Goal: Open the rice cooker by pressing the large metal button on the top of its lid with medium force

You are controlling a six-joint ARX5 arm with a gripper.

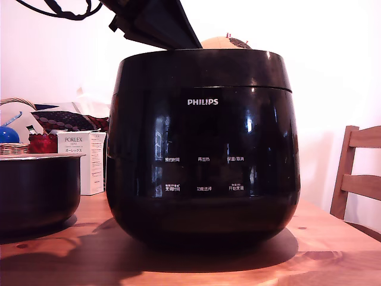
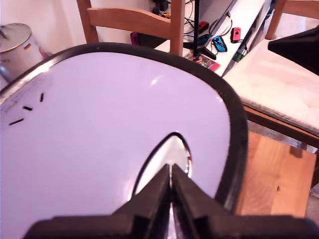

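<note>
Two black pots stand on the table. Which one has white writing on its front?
The rice cooker, the large glossy one in the middle, with the PHILIPS logo. The smaller pot at the exterior view's left is plain, with a metal rim.

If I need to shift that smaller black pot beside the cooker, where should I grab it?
Probably the smaller pot's thin metal rim, coming from above with jaws straddling the wall; its body looks too wide and rounded to span.
</note>
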